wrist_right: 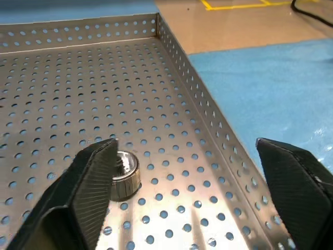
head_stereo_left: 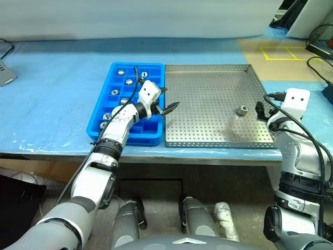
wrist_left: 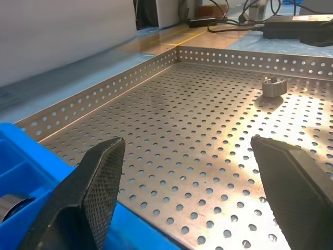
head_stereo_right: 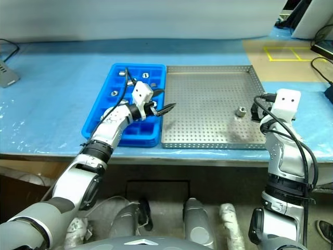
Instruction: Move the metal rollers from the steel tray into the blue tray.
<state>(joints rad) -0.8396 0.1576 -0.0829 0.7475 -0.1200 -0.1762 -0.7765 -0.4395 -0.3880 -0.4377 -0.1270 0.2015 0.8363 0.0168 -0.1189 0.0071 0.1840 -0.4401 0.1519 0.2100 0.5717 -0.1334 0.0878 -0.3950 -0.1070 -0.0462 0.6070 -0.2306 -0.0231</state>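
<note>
One metal roller [head_stereo_left: 242,110] stands on the perforated floor of the steel tray [head_stereo_left: 208,140], toward its right side. Several more rollers [head_stereo_left: 129,81] sit in compartments of the blue tray [head_stereo_left: 156,67], which lies against the steel tray's left rim. My left gripper [head_stereo_left: 169,107] hovers open and empty over the seam between the two trays, pointing toward the lone roller [wrist_left: 274,86]. At the steel tray's right rim my right gripper [head_stereo_left: 261,110] is open, and the roller [wrist_right: 125,174] lies just beyond one finger [wrist_right: 88,192], not between the jaws.
Both trays rest on a table under blue sheeting [head_stereo_left: 52,104], close to its front edge. Cables [head_stereo_left: 320,67] and yellow floor tape [head_stereo_left: 281,52] lie at the far right. A grey object [head_stereo_left: 5,73] sits at the far left.
</note>
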